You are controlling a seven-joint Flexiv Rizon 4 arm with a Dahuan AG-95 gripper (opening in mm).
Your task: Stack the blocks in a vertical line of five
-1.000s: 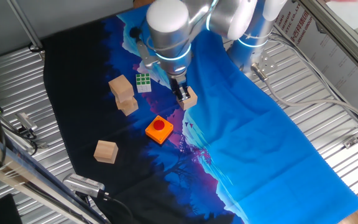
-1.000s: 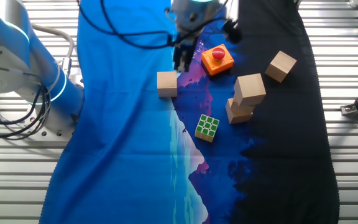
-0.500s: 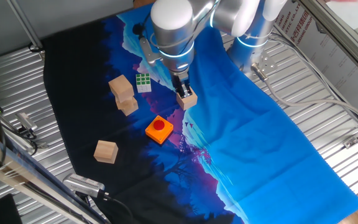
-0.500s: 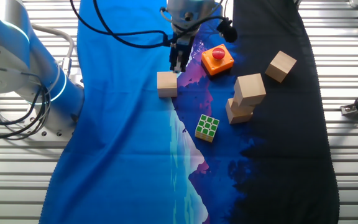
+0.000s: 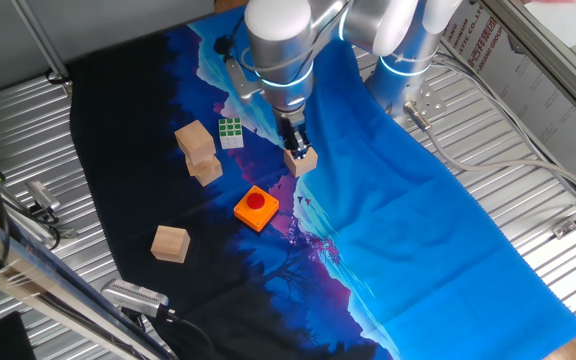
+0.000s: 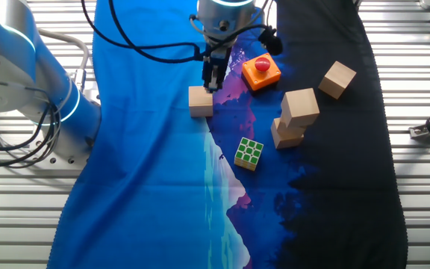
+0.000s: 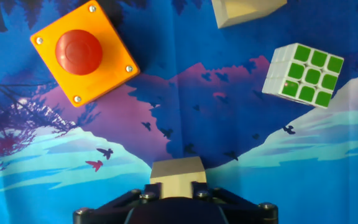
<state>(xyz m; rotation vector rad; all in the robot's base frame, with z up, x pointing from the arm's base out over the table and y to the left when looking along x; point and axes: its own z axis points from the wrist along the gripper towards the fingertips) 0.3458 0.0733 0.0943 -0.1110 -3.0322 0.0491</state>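
Note:
One of the blocks lies alone on the blue cloth. My gripper hangs just over its edge, open, holding nothing. In the hand view that block shows at the bottom edge between my dark fingers, gripper. Two more blocks form a crooked stack, the upper block on the lower block. A single block sits apart on the dark cloth. A block corner shows at the top of the hand view.
An orange square with a red button lies close to my gripper. A green-and-white puzzle cube sits near the stack. Ribbed metal table borders the cloth; the arm's base stands at one side.
My gripper has barely moved and sits over the lone block's edge. No block has moved.

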